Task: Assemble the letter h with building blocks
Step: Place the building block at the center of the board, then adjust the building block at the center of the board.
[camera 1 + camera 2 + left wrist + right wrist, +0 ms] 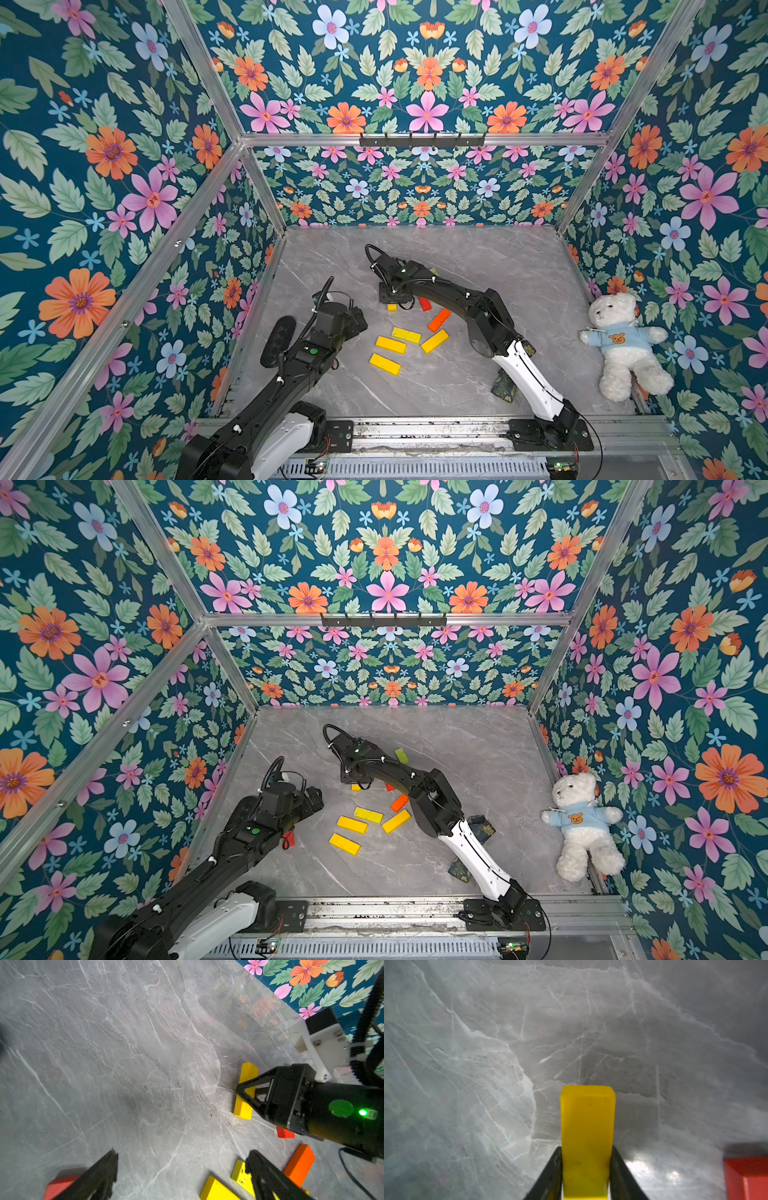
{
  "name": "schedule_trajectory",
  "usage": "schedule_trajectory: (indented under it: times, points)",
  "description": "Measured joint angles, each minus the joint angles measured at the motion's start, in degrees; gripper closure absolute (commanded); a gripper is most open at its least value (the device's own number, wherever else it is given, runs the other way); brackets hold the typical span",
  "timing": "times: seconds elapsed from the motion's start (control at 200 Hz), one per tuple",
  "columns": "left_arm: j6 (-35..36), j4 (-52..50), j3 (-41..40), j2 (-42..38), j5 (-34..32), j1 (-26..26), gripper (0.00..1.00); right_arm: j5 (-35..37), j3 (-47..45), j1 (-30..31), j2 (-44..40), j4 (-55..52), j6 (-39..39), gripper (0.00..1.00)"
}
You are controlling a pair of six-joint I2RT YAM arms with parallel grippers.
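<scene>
Surface: grey marble-look tabletop [519, 266], pale veins, glossy enough to mirror the wall.
Room: floral wallpaper [124, 174] on three sides, dark teal with pink, orange and blue flowers, set in an aluminium frame [291, 139]. A black hook rail [422, 141] sits on the back crossbar.

Count, from both top views. Building blocks, nine seen: five yellow, one orange, two red, one lime-green.
- Four yellow bars [390, 345] lie loose in a cluster near the table's middle, each at its own angle.
- The orange bar [439, 319] lies just beyond them.
- A red block [424, 304] lies beyond that, partly under my right arm.
- The lime-green block [401, 755] shows behind that arm.
- The second red block [60, 1183] shows in the left wrist view, half hidden by one of my left fingers.

One white teddy bear [621, 345] in a pale blue shirt lies at the right wall. One dark floral cloth scrap [505, 386] lies partly under my right arm.

Right gripper [586, 1148]: fingers stand either side of the fifth yellow bar [587, 1122], which lies flat on the table past the red block. They sit close along its flanks. Whether they press it or stand just clear, I cannot tell.

Left gripper [182, 1153]: fingers wide apart, nothing held between them, hanging near the cluster.
</scene>
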Motion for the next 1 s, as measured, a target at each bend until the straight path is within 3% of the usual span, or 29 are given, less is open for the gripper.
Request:
schedule_trajectory:
  times: [0.24, 0.445, 0.54, 0.665, 0.81, 0.995]
  points:
    - [0.00, -0.72, 0.59, -0.20, 0.11, 0.00, 0.00, 0.66, -3.02, 0.09, -2.36, 0.66, -0.50, 0.45]
    - [-0.09, -3.30, 2.36, -6.27, -2.12, 0.00, 0.00, -0.50, -18.27, 2.73, -18.53, 8.41, -5.07, 0.43]
    - [-0.24, -4.68, 2.67, -10.25, -4.28, 0.00, 0.00, -6.75, -24.28, 3.54, -23.02, 12.59, -6.88, 0.45]
    - [-0.70, -6.73, 2.67, -14.53, -6.86, 0.00, 0.00, -14.12, -27.65, 5.86, -22.80, 13.77, -8.48, 0.47]
    - [-1.31, -8.31, 2.38, -18.14, -9.01, 0.00, 0.00, -25.59, -27.91, 9.57, -21.11, 15.93, -9.97, 0.51]
    - [-1.49, -8.72, 2.25, -18.99, -10.14, 0.00, 0.00, -32.98, -25.16, 12.63, -18.73, 15.21, -12.68, 0.53]
